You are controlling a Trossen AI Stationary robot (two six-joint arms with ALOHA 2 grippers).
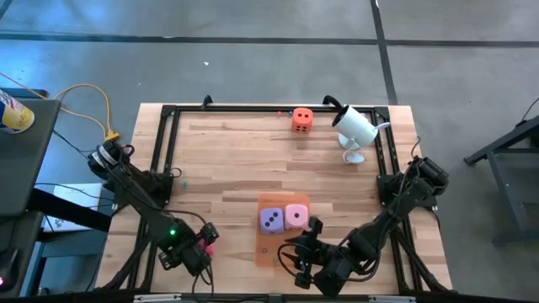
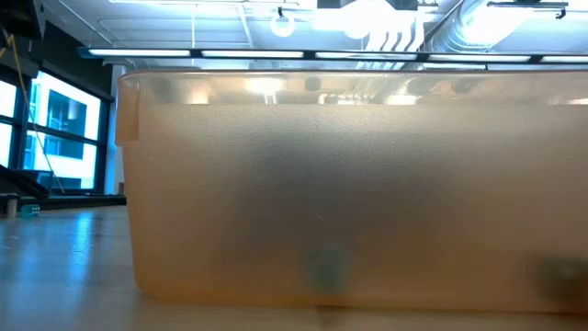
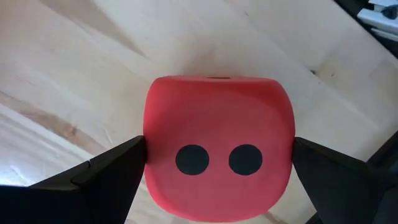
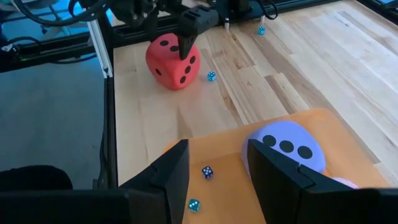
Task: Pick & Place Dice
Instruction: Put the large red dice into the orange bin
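Note:
The red die (image 3: 217, 143) sits between the fingers of my left gripper (image 3: 217, 158) near the table's near left corner (image 1: 205, 240), with two dark pips facing the wrist camera. The purple die (image 1: 270, 220) and the pink die (image 1: 296, 216) rest side by side on the translucent orange mat (image 1: 271, 251). The orange die (image 1: 302, 119) stands alone by the far edge. My right gripper (image 4: 214, 180) is part open, high over the mat's near part, just short of the purple die (image 4: 286, 148). My left gripper pinches the red die between its two fingers, one finger (image 3: 115, 171) on each opposite side face (image 3: 154, 155). In the right wrist view the fingers (image 4: 189, 28) come down on it from above. The die's underside (image 4: 177, 84) appears to sit on the table.
A white camera (image 1: 354, 126) stands near the far right corner. Tiny blue dice lie on the mat (image 4: 207, 172) and on the wood (image 4: 211, 76). A black frame (image 1: 168, 114) rims the table. The orange translucent wall (image 2: 349, 184) fills the low view.

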